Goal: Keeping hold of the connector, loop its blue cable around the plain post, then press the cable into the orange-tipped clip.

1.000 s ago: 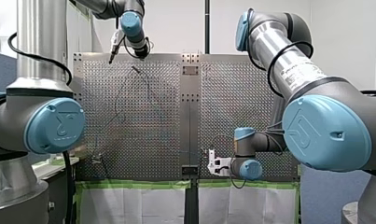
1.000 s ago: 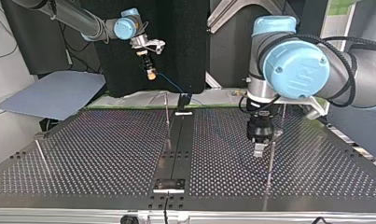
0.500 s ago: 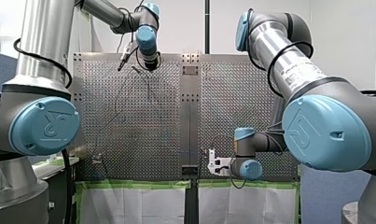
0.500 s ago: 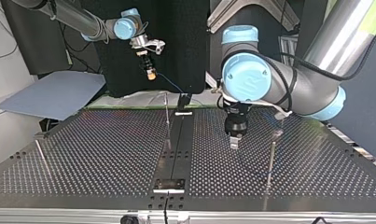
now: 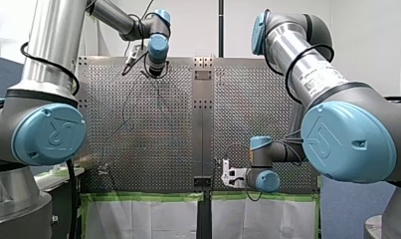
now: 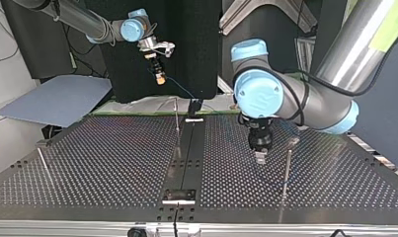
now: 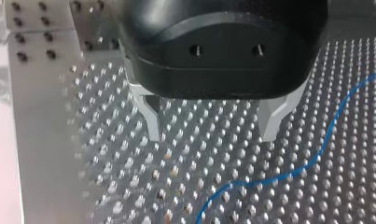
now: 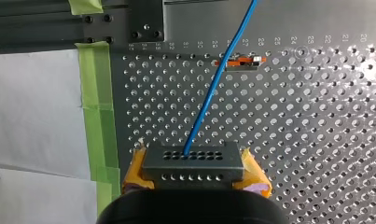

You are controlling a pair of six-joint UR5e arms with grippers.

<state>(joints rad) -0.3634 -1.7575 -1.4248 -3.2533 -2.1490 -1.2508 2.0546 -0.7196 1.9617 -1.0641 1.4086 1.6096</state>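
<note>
Clamping connector (image 8: 193,161) in right tool (image 8: 195,167), cable (image 8: 209,98) ahead

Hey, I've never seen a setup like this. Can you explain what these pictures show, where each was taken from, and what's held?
These are two robot arms at a perforated table. One picture looks from behind the arms, one faces them from across the table, two come from wrist cameras. The right gripper, with yellow pads, is shut on a grey connector whose blue cable runs past an orange-tipped clip. The left gripper is open and empty, low over the table, cable lying ahead. Thin metal posts stand on the table.
</note>
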